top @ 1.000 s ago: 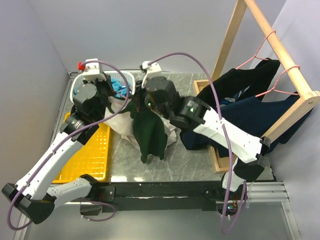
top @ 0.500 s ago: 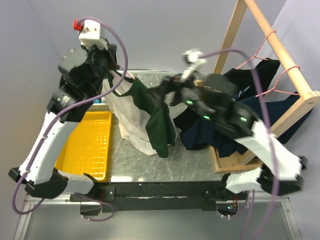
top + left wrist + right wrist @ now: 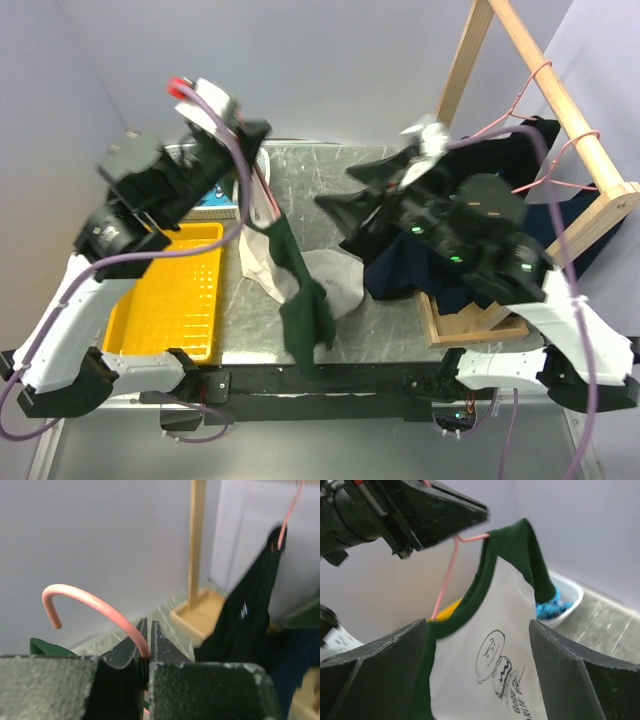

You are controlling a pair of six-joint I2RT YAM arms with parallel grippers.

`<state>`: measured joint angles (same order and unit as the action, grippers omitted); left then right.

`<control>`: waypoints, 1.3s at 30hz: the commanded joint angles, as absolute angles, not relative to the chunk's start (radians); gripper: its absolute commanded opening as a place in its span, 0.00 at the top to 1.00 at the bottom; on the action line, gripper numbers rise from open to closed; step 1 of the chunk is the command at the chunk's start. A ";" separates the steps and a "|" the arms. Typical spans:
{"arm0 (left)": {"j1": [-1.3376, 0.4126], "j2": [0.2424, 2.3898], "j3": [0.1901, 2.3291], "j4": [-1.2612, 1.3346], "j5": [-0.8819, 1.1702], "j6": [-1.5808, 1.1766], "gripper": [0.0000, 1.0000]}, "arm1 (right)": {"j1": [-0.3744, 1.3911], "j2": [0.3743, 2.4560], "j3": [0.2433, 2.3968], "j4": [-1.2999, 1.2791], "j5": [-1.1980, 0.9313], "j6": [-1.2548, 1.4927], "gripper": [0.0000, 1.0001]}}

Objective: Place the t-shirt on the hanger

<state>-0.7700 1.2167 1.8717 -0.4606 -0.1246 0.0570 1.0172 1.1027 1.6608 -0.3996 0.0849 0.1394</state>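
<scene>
The grey marbled table (image 3: pixel 256 325) carries a yellow tray (image 3: pixel 180 295) (left side) and a wooden rack's base (image 3: pixel 470 325).

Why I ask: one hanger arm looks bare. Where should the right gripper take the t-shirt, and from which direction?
Probably best to take the t-shirt by its dark green collar edge, beside the bare arm of the pink hanger, coming straight at the printed front. That edge hangs free and faces the open right gripper, while the left gripper pinches the hanger's neck above.

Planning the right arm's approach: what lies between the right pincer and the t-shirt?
Nothing: the right wrist view shows open air between right pincer and t-shirt.
</scene>
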 commanded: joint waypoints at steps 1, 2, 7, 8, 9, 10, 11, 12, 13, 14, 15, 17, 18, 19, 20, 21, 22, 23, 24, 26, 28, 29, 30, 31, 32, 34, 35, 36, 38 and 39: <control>-0.770 1.167 1.715 -0.350 0.024 0.052 0.99 | 1.011 1.130 1.572 -0.356 0.034 0.133 0.12; -0.766 1.131 1.683 -0.325 0.056 0.052 0.99 | 1.003 1.135 1.562 -0.342 0.026 0.141 0.16; -0.556 1.065 1.577 -0.295 0.525 -0.063 0.99 | 0.908 1.170 1.476 -0.255 -0.124 0.186 0.23; -0.446 1.046 1.557 -0.264 0.605 -0.127 0.99 | 0.879 1.175 1.471 -0.239 -0.150 0.193 0.25; -0.396 1.040 1.522 -0.205 0.676 -0.158 0.99 | 0.865 1.187 1.463 -0.233 -0.164 0.193 0.25; -0.352 1.034 1.507 -0.169 0.818 -0.190 0.99 | 0.851 1.189 1.454 -0.223 -0.176 0.195 0.25; -0.291 1.026 1.493 -0.131 0.877 -0.252 0.99 | 0.826 1.190 1.445 -0.195 -0.196 0.199 0.27; -0.272 1.025 1.471 -0.053 0.935 -0.288 0.99 | 0.812 1.193 1.427 -0.181 -0.239 0.202 0.27; -0.252 1.028 1.462 -0.008 1.047 -0.332 0.99 | 0.798 1.198 1.421 -0.166 -0.264 0.202 0.27; -0.217 1.038 1.450 0.059 1.110 -0.383 0.99 | 0.792 1.200 1.413 -0.140 -0.279 0.196 0.27; -0.201 1.042 1.424 0.209 1.150 -0.508 0.99 | 0.779 1.210 1.411 -0.132 -0.300 0.193 0.27; -0.169 1.054 1.399 0.344 1.242 -0.672 0.99 | 0.769 1.226 1.414 -0.106 -0.319 0.181 0.27; -0.164 1.060 1.382 0.473 1.268 -0.728 0.99 | 0.755 1.230 1.414 -0.091 -0.348 0.181 0.27; -0.163 1.071 1.376 0.542 1.293 -0.780 0.99 | 0.744 1.236 1.417 -0.065 -0.366 0.181 0.27; -0.163 1.075 1.371 0.595 1.316 -0.870 0.99 | 0.736 1.252 1.425 -0.049 -0.386 0.181 0.27; -0.163 1.078 1.368 0.632 1.322 -0.902 0.99 | 0.721 1.261 1.431 -0.037 -0.400 0.183 0.27; -0.163 1.088 1.376 0.655 1.328 -0.919 0.99 | 0.715 1.265 1.434 -0.017 -0.431 0.180 0.28; -0.163 1.089 1.385 0.643 1.338 -0.917 0.99 | 0.709 1.272 1.436 -0.005 -0.446 0.175 0.28; -0.163 1.092 1.400 0.634 1.342 -0.914 0.99 | 0.704 1.275 1.439 -0.003 -0.459 0.167 0.28; -0.163 1.097 1.404 0.667 1.353 -0.946 0.99 | 0.703 1.282 1.459 -0.003 -0.482 0.129 0.27; -0.164 1.101 1.407 0.669 1.365 -0.954 0.99 | 0.703 1.281 1.463 -0.002 -0.514 0.098 0.26; -0.164 1.100 1.410 0.629 1.365 -0.930 0.99 | 0.703 1.270 1.459 -0.002 -0.549 0.072 0.26; -0.164 1.098 1.414 0.605 1.365 -0.910 0.99 | 0.703 1.264 1.459 -0.003 -0.563 0.060 0.26; -0.166 1.098 1.416 0.577 1.365 -0.891 0.99 | 0.703 1.258 1.457 -0.003 -0.578 0.032 0.23; -0.172 1.100 1.416 0.565 1.367 -0.876 0.99 | 0.703 1.249 1.457 -0.003 -0.618 0.023 0.22; -0.186 1.107 1.413 0.575 1.370 -0.880 0.99 | 0.703 1.250 1.476 -0.011 -0.661 -0.021 0.22; -0.189 1.111 1.408 0.586 1.370 -0.896 0.99 | 0.704 1.261 1.506 -0.023 -0.684 -0.034 0.22; -0.193 1.115 1.410 0.597 1.374 -0.902 0.99 | 0.703 1.269 1.525 -0.040 -0.734 -0.047 0.22; -0.205 1.124 1.408 0.617 1.373 -0.920 0.99 | 0.704 1.302 1.587 -0.099 -0.784 -0.089 0.21; -0.210 1.126 1.410 0.627 1.376 -0.925 0.99 | 0.704 1.314 1.609 -0.121 -0.842 -0.103 0.21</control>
<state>-0.1917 1.1198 1.3693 0.5617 1.3693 -0.8810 0.7044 1.2907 1.4746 -0.0917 -0.6521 -0.0013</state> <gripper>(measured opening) 0.065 0.786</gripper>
